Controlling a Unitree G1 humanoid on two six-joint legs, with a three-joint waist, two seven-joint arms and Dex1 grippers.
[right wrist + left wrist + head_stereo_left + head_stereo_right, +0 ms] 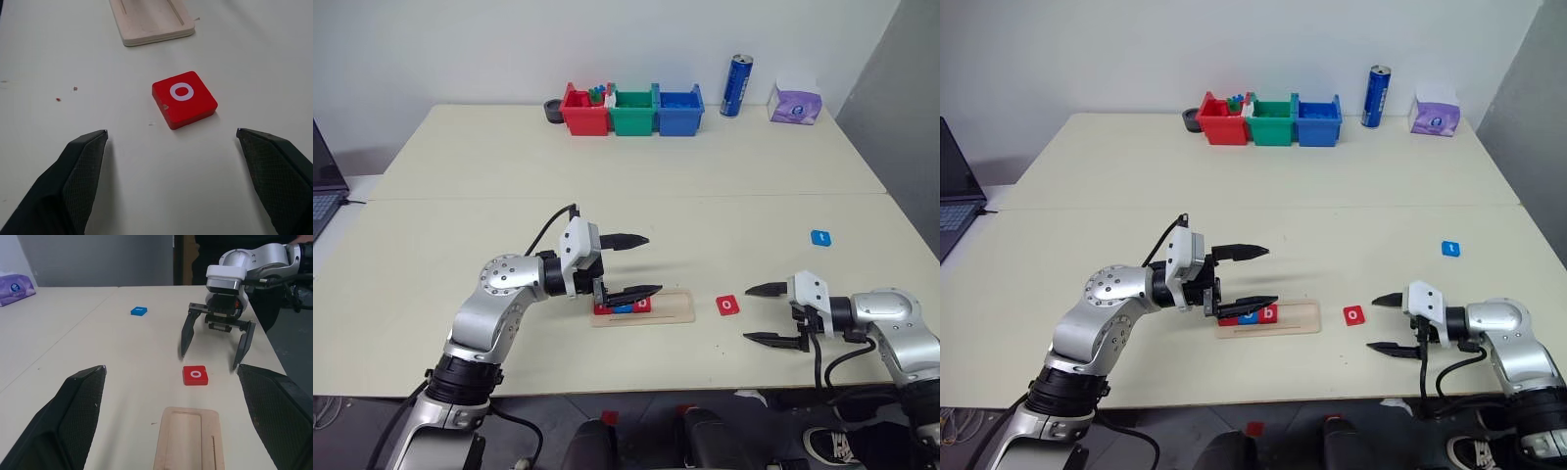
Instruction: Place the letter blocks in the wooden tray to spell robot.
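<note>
letter blocks are split up: three sit in the left part of the wooden tray (1283, 323), red (1229, 318), blue (1250, 315), red (1269, 313), partly hidden behind my left gripper (1255, 275). that gripper hangs over the tray's left end, fingers spread wide, holding nothing, pointing right. a red "o" block (184, 98) lies flat on the table (607, 186) just right of the tray, apart from it. my right gripper (764, 313) is near the table's near right edge, pointing left at the "o" block, fingers wide apart and empty, not touching it. a blue block (819, 237) lies farther off to the right, well apart.
</note>
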